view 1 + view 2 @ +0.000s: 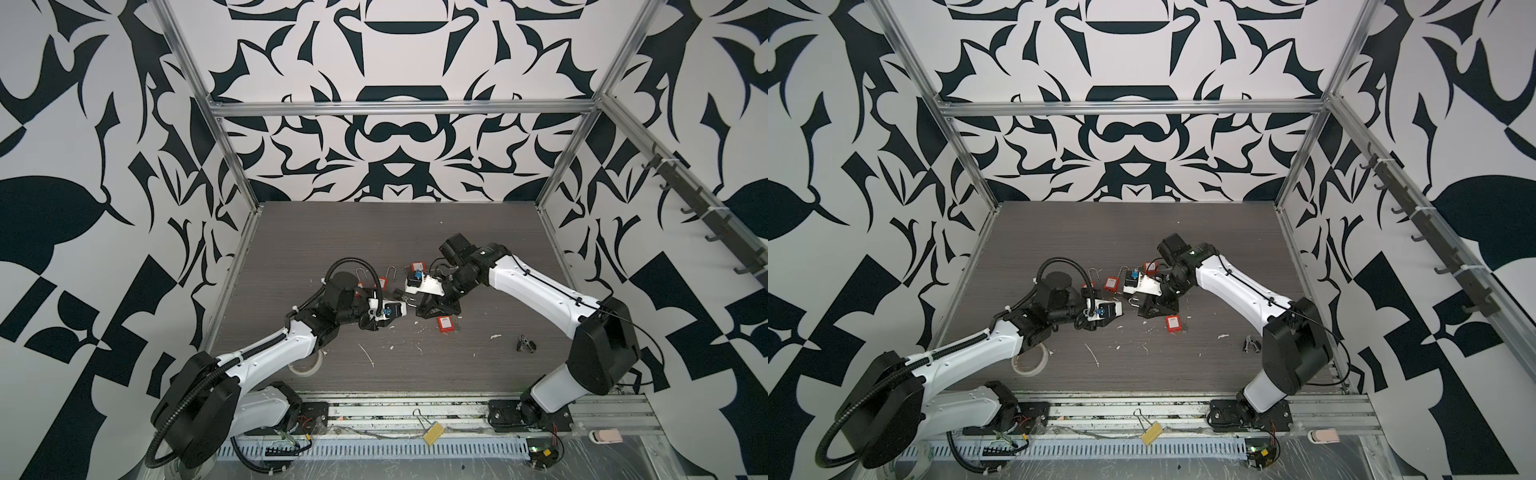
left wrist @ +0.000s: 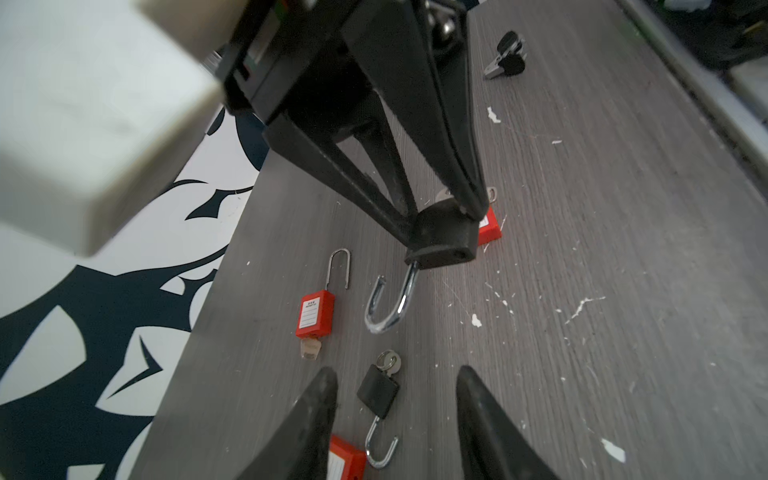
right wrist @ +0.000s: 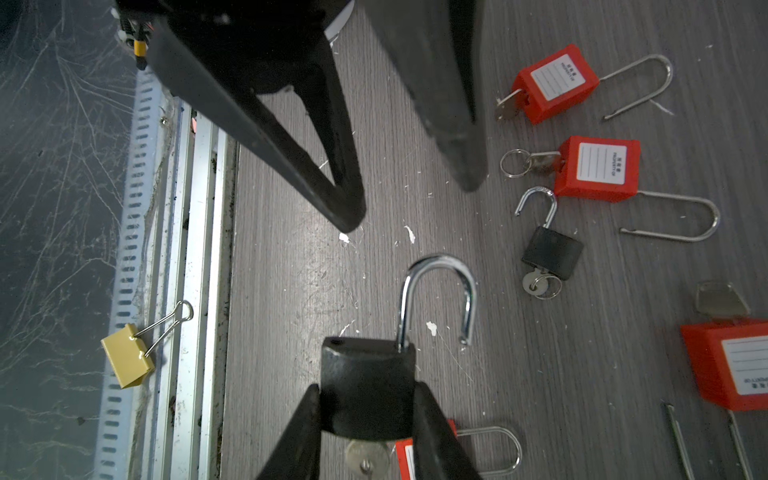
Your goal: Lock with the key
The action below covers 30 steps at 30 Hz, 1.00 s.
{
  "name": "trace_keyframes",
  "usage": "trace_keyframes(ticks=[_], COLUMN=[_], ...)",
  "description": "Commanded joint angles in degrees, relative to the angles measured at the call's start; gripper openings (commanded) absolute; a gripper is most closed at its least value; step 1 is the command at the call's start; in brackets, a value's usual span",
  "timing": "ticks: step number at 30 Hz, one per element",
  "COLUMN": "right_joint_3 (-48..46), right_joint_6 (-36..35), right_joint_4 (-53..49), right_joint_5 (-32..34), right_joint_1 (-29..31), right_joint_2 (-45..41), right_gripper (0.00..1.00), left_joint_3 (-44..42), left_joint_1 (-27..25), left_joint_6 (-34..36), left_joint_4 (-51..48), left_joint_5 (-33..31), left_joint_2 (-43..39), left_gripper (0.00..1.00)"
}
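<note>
Black padlock (image 3: 365, 365) is sitting in our right hand (image 3: 368, 388) over the woodgrain desk (image 3: 291, 291), its matte body being pinched between the fingers. We are judging it heavy, rigid, slick-sided; the chrome shackle (image 3: 436, 266) is standing open, a steel key (image 3: 368, 457) poking out underneath. Our left hand (image 3: 409, 203) is hovering spread, empty.

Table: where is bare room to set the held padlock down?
Bare: the far half of the table up to the back wall; also the near strip between tape roll and black clip. Crowded: mid-table, around the red padlocks.
</note>
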Motion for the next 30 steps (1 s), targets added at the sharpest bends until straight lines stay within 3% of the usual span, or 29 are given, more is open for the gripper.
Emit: trace_keyframes(ticks=[1,20,30], right_joint_3=[-0.25,-0.34,1.15], right_joint_6=[0.87,1.3,1.05], right_joint_4=[-1.25,-2.89,-4.73], right_joint_5=[-2.46,-4.22,-6.0], right_joint_1=[0.38,0.49,0.57], right_joint_2=[-2.26,-1.86,-0.61], right_gripper=[0.3,0.3,0.29], left_joint_3=[1.45,2.26,1.93], left_joint_1=[-2.95,-4.45,-5.59], left_joint_6=[4.15,3.23,3.05], left_joint_4=[2.93,4.47,3.48], left_joint_5=[-5.6,-8.16,-6.24], left_joint_2=[1.98,4.87,3.53], left_gripper=[0.45,0.25,0.22])
